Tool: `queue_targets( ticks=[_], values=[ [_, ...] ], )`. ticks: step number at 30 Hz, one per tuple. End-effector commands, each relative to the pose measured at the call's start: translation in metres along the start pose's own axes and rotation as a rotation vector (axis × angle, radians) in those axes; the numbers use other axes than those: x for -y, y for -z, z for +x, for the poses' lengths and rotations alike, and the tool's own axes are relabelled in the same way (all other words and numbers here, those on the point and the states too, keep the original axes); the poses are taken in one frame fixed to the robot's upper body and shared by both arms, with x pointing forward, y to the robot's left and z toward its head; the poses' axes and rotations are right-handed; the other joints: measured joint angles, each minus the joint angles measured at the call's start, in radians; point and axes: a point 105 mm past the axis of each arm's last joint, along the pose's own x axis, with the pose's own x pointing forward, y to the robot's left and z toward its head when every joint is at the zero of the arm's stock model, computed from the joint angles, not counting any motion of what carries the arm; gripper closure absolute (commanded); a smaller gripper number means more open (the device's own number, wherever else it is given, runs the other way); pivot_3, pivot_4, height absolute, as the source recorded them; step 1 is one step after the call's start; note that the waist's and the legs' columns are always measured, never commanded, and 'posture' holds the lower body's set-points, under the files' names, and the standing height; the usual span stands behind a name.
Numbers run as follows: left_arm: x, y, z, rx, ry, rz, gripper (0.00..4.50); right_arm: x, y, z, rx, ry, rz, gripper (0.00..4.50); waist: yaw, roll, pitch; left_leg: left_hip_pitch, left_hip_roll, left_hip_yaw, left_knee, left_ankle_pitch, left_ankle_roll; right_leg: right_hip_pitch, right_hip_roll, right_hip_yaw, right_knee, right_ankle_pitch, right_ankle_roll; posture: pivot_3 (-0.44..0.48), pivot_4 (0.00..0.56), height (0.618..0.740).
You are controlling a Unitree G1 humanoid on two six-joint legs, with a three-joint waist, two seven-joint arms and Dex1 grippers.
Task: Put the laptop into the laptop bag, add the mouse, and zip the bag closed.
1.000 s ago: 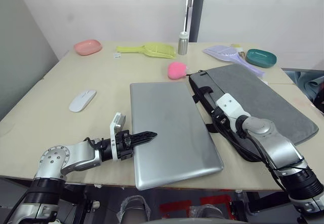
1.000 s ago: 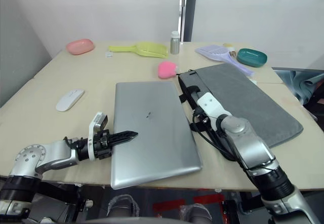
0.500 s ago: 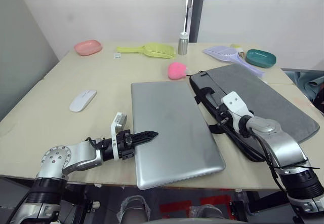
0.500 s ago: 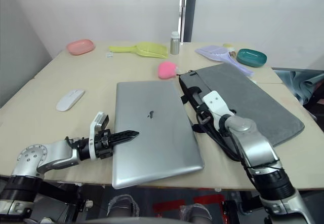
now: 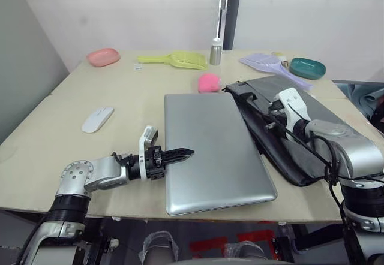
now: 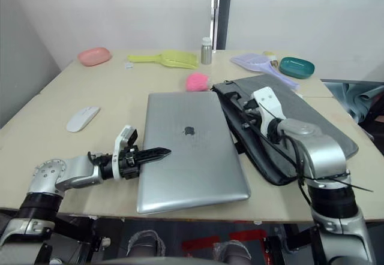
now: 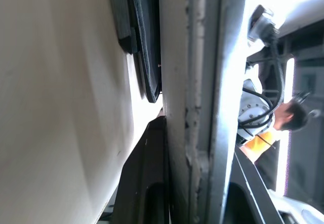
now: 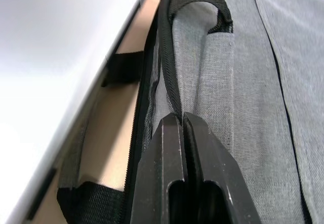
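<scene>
I judge the task barely started: the laptop is held up off the worktop near its front edge, fully outside the laptop bag, with its right long edge up against the bag's open mouth. My left gripper has its jaws clenched on the laptop's left edge, one finger over the lid and one beneath, as the left wrist view shows. My right gripper has its jaws pinched on the upper lip of the bag's opening, which it holds lifted. The mouse sits untouched near the worktop's left edge, well apart from the bag. Sliding the laptop in, adding the mouse and zipping are all left. The only marking I can make out is a dark logo at the middle of the lid, with no legible writing.
</scene>
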Motion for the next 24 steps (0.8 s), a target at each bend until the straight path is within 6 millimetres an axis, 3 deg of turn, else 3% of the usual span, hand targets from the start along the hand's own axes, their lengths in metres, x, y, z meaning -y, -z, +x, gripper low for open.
queue_targets(
  ticks=[1, 12, 24],
  values=[
    [0.028, -0.009, 0.006, 0.006, 0.124, 0.049, 4.21, -0.002, -0.024, -0.009, 0.079, 0.002, -0.062, 4.49, 0.002, 0.0, 0.0, 0.0, 0.0, 0.0, 0.0, 0.0, 0.0, 0.0, 0.0, 0.0, 0.0, 0.0, 0.0, 0.0, 0.15, 0.74],
    [0.027, -0.029, 0.04, 0.047, 0.085, -0.013, 4.21, -0.012, -0.029, -0.005, 0.081, -0.028, 0.006, 4.49, 0.004, 0.0, 0.0, 0.0, 0.0, 0.001, 0.001, 0.0, 0.0, 0.0, 0.0, 0.001, 0.0, 0.0, 0.001, 0.0, 0.15, 0.74],
    [0.037, -0.046, 0.05, 0.011, 0.077, -0.029, 4.21, -0.015, -0.03, -0.003, 0.084, -0.027, 0.011, 4.49, 0.008, 0.0, 0.0, 0.0, 0.0, 0.001, 0.0, 0.0, 0.001, 0.0, 0.0, 0.001, 0.0, 0.001, 0.001, 0.0, 0.15, 0.74]
  ],
)
